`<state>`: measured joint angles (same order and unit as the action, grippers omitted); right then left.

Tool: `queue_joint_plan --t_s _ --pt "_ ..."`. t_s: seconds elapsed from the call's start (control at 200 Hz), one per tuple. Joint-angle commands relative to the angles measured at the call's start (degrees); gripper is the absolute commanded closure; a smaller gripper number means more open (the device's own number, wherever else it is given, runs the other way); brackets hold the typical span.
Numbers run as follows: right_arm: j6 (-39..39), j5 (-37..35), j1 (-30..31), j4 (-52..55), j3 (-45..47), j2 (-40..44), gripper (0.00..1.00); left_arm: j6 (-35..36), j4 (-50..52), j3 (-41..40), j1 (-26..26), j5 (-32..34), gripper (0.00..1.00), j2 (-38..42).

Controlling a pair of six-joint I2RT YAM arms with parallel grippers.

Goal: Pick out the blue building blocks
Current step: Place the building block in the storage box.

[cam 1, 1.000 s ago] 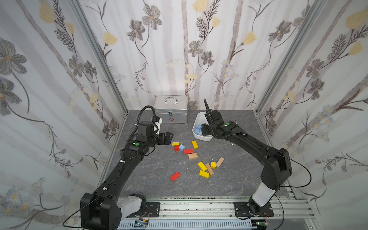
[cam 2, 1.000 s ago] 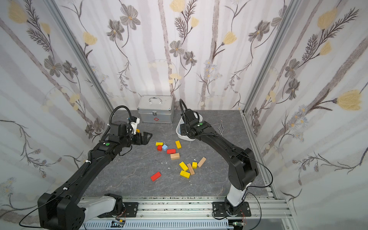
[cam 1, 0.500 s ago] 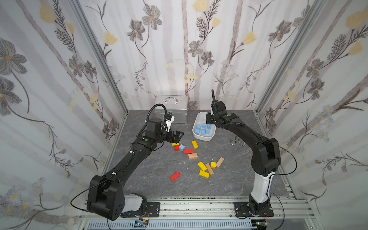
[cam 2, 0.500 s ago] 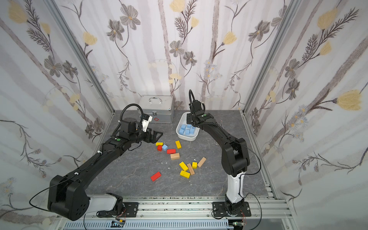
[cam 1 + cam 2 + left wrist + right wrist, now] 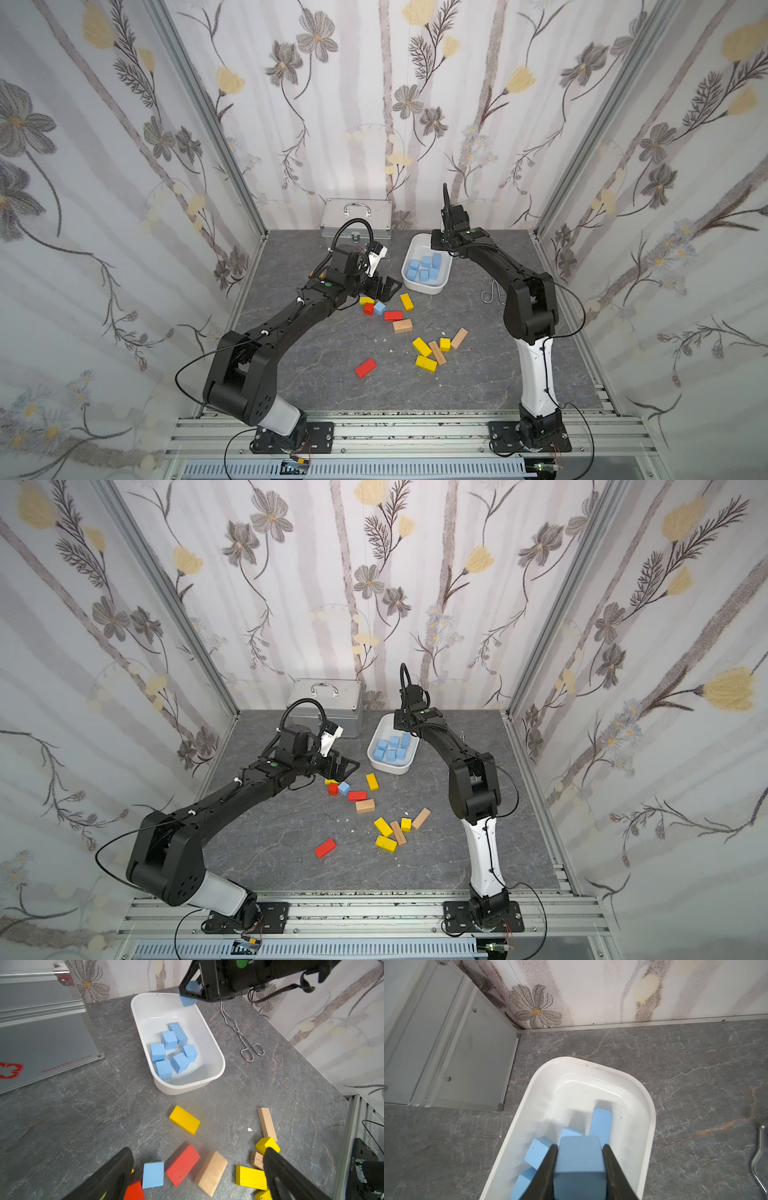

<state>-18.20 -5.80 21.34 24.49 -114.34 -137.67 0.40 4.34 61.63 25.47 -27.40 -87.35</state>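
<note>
Several blue building blocks [image 5: 424, 268] lie in a white tub [image 5: 432, 289] at the back of the table, also seen in the left wrist view [image 5: 169, 1051]. My right gripper [image 5: 579, 1147] is shut on one more blue block [image 5: 579, 1159] and holds it above the tub's far end [image 5: 188, 994]. Another blue block [image 5: 379, 308] [image 5: 153, 1174] lies loose on the table between a red cube and a red brick. My left gripper [image 5: 197, 1157] hangs open just above that cluster [image 5: 384, 289], nothing between its fingers.
Red, yellow and tan blocks [image 5: 432, 351] are scattered over the middle of the grey table. A silver case [image 5: 357, 218] stands against the back wall left of the tub. Metal tongs [image 5: 490, 291] lie to the tub's right.
My left gripper has swung in from the left to hang over the block cluster. My right gripper has drawn back to the tub's far end, uncovering the blocks inside.
</note>
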Motion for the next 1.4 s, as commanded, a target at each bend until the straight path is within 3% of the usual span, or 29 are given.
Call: queue_joint_plan --t_s 0.0,0.34,0.994,1.144,1.394 --pt "-0.5 1.7 -0.4 -0.8 -3.2 -2.8 1.0 1.1 -2.1 0.2 0.3 -0.9 0.0 -0.6" --pt "-2.8 4.7 -1.7 -0.6 -8.5 -8.9 1.0 0.5 -1.9 -1.8 0.5 -0.6 0.0 -0.2" --pt "-5.9 8.2 -2.4 -2.1 -12.1 -14.2 0.79 0.7 -0.2 -2.8 0.5 0.4 0.0 0.9" --pt "-6.4 8.5 -2.6 -2.3 -13.0 -15.0 0.62 0.8 0.2 -2.7 0.5 0.5 0.0 0.8" --pt "-7.0 9.2 -2.8 -2.5 -13.4 -15.4 0.58 0.7 1.1 -2.2 0.5 0.0 0.0 0.1"
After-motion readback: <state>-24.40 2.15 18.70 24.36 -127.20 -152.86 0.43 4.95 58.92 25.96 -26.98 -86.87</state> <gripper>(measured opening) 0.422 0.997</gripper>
